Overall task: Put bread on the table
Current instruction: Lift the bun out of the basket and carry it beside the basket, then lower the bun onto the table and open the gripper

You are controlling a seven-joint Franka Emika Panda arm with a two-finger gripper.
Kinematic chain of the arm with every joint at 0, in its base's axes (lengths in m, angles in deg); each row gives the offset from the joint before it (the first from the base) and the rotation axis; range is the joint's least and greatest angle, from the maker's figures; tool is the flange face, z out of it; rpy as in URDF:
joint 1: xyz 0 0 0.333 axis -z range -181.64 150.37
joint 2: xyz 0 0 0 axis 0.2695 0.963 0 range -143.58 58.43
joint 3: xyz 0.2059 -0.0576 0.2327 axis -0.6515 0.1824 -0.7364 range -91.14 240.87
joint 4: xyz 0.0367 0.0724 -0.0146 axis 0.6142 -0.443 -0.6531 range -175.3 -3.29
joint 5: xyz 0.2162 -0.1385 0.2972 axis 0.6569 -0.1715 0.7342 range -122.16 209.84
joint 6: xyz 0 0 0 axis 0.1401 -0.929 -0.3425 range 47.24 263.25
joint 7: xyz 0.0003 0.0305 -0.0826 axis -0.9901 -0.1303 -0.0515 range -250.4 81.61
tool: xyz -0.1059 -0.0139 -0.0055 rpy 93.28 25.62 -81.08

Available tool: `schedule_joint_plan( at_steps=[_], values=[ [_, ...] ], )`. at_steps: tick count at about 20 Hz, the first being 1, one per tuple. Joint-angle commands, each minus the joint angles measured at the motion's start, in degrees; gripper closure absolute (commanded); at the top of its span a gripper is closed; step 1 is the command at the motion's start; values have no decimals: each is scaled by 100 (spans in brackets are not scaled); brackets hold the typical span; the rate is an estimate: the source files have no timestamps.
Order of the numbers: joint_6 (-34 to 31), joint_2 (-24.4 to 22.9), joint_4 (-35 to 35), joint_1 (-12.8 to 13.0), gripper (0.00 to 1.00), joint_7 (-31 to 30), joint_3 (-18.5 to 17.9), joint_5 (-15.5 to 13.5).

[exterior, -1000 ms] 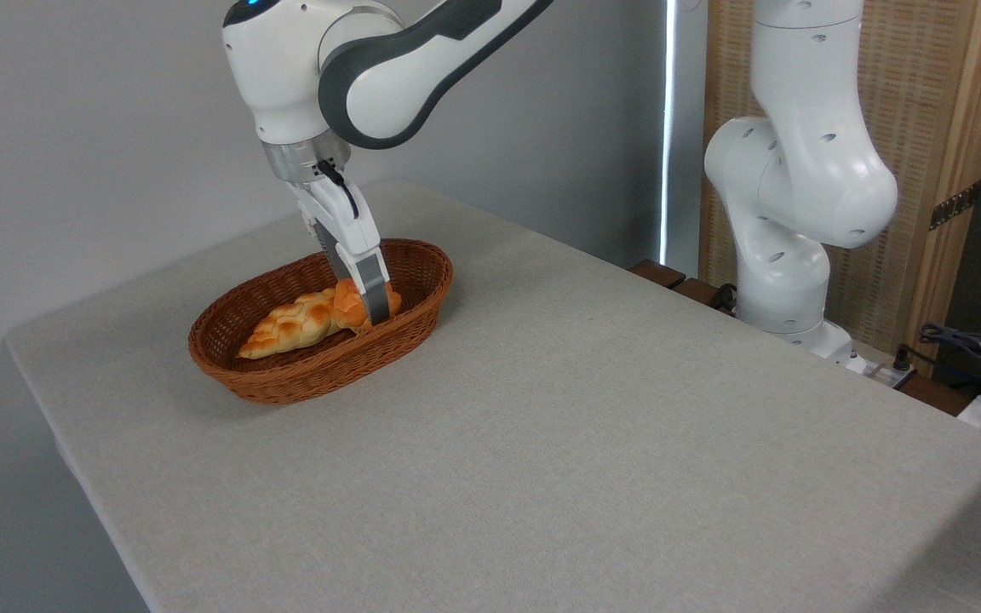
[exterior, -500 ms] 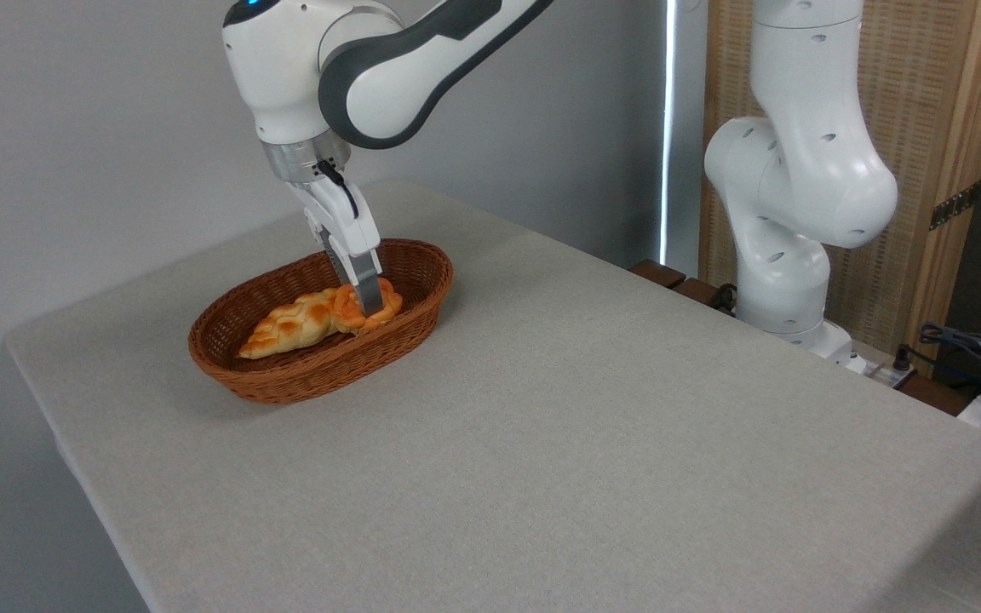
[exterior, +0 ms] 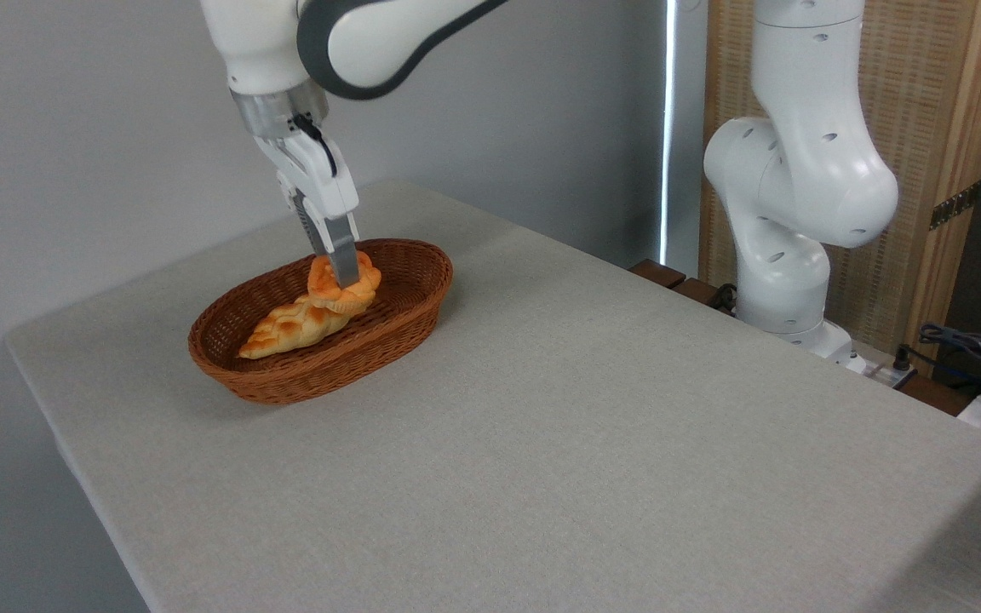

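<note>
The bread (exterior: 361,283), a small round orange bun with a lobed top, hangs just above the inside of the brown wicker basket (exterior: 286,379). My gripper (exterior: 344,277) comes down on it from above and is shut on it, one grey finger crossing its front. The table (exterior: 593,443) is a wide grey-beige fabric top that carries the basket at its far left.
A longer golden braided loaf (exterior: 290,327) lies in the basket, right under the lifted bun. The arm's white base (exterior: 788,255) stands off the table's back right edge, with cables (exterior: 972,345) at the far right.
The gripper has risen and shifted slightly left, lifting the bun off the basket floor; a second ago it sat low in the basket beside the loaf.
</note>
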State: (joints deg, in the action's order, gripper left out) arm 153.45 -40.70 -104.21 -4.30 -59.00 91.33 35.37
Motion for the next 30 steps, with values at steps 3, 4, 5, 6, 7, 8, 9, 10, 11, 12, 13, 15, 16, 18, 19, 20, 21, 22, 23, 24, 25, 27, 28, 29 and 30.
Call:
schedule_joint_plan(
  at_steps=[3,4,5,6,7,8,9,10,11,12,13,15,16,18,19,20,21,22,23,24,25,27,28,29,30],
  values=[
    [-282,-73,402,17,52,377,-836,143],
    [-229,-73,402,17,51,640,-1012,387],
    [-194,-64,402,8,49,843,-1153,659],
    [-176,-29,402,8,48,993,-1320,862],
    [-159,-3,402,8,47,1116,-1504,1003],
    [-28,41,393,8,45,1274,-1662,1074],
    [208,93,375,8,45,1414,-1777,1075],
    [376,181,349,8,45,1486,-1891,1084],
    [465,269,331,0,45,1495,-1919,1101],
    [526,357,331,0,43,1495,-1919,1180],
    [571,427,331,-9,33,1495,-1919,1294],
    [597,498,296,-9,19,1486,-1919,1514],
    [615,533,279,0,17,1486,-1919,1523],
    [859,656,244,8,9,1469,-1919,1523],
    [1000,674,182,8,4,1434,-1919,1523],
    [1036,674,156,17,0,1433,-1919,1515],
    [1054,674,155,8,0,1442,-1919,1471],
    [1063,674,155,17,0,1442,-1919,1471],
    [1055,674,155,17,0,1434,-1919,1462],
    [1054,674,155,26,0,1433,-1910,1453],
    [1054,674,155,26,0,1433,-1910,1453],
    [1054,674,155,35,0,1416,-1910,1392],
    [1054,674,155,35,0,1416,-1910,1322],
    [1054,674,155,35,0,1416,-1910,1304],
    [1054,665,155,35,0,1416,-1910,1304]
  ],
)
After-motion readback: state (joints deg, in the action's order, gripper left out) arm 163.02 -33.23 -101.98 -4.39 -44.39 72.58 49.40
